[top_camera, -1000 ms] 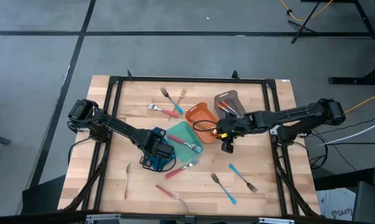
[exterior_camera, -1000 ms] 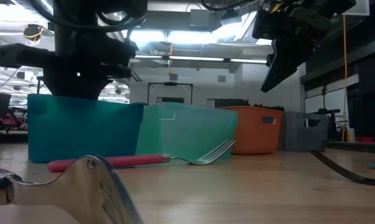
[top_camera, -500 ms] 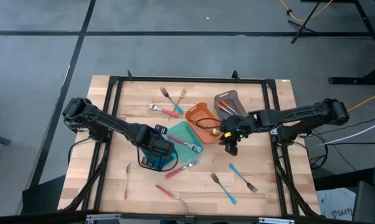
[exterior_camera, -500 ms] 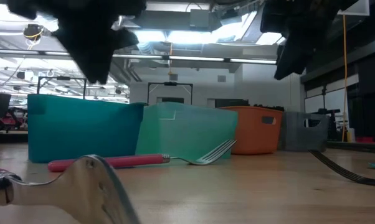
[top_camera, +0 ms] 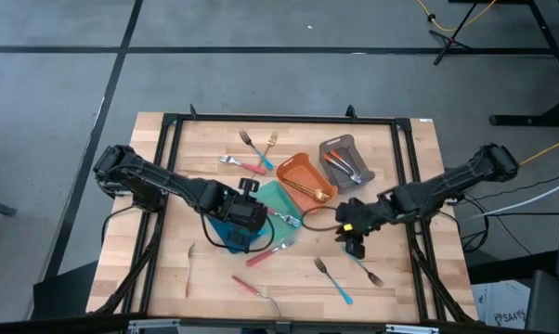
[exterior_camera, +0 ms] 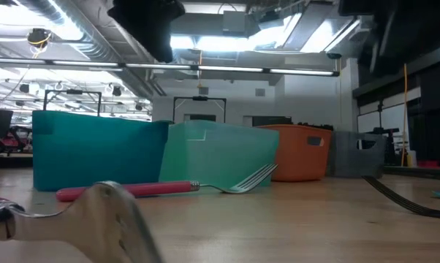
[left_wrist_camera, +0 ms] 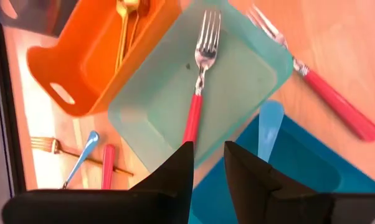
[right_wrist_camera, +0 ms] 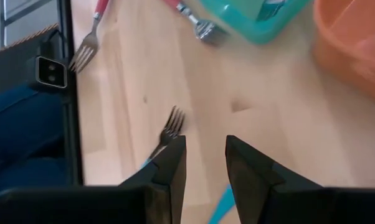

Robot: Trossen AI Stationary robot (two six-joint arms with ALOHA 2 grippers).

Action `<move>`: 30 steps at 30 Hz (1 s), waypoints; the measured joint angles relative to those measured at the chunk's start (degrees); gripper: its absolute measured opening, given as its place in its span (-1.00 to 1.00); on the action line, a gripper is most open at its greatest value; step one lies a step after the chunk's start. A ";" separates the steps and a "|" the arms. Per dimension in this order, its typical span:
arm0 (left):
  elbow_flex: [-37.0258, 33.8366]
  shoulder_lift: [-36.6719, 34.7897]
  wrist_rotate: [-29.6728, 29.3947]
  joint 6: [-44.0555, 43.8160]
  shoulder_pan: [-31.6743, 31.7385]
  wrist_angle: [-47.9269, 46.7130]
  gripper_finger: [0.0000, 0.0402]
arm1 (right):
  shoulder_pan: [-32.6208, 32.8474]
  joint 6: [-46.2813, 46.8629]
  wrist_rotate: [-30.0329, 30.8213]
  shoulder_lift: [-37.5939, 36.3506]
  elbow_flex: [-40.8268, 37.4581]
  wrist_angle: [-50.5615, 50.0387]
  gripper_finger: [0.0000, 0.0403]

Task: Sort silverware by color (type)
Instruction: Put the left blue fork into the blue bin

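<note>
- The right gripper (top_camera: 356, 243) is now hanging well above the near-right part of the surface (top_camera: 400, 167), having swung away from the orange tray (top_camera: 292, 169) it was beside a second ago; its fingers (right_wrist_camera: 169, 168) are slightly parted and holding nothing.
- Gold-handled pieces (top_camera: 309, 190) are lying in that orange tray, so that drop looks finished, and the arm is probably lining up on the blue-handled forks (top_camera: 333, 281) just beside it.
- The left gripper (top_camera: 245, 215) has lifted from the blue tray (top_camera: 226, 243) and is hovering at the teal tray (top_camera: 264, 197), fingers (left_wrist_camera: 176, 171) a little apart and empty.
- A blue-handled utensil (left_wrist_camera: 268, 127) is lying in the blue tray and a red-handled fork (left_wrist_camera: 199, 93) in the teal tray.
- Several pieces are waiting loose: a red fork (top_camera: 266, 253) against the teal tray, another red piece (top_camera: 252, 288) near the front edge, a pale utensil (top_camera: 188, 269) at the left, and a cluster (top_camera: 252, 153) at the back.
- The grey tray (top_camera: 337, 147) is holding its own pieces.
- The right arm's own black cable (top_camera: 321, 218) is hanging in a loop from the gripper and moving with it.
</note>
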 joint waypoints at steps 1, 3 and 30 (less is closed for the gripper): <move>0.04 0.00 -0.06 0.00 -0.02 0.30 -0.59 | 1.12 1.29 0.56 0.00 0.00 0.00 -0.48; 0.04 0.00 -0.06 0.00 -0.02 0.67 -0.59 | 3.31 3.89 2.12 0.00 0.00 0.00 -0.48; 0.04 0.00 0.05 -0.07 -0.09 2.69 -0.59 | 17.98 22.71 9.30 12.28 -0.02 17.23 -0.48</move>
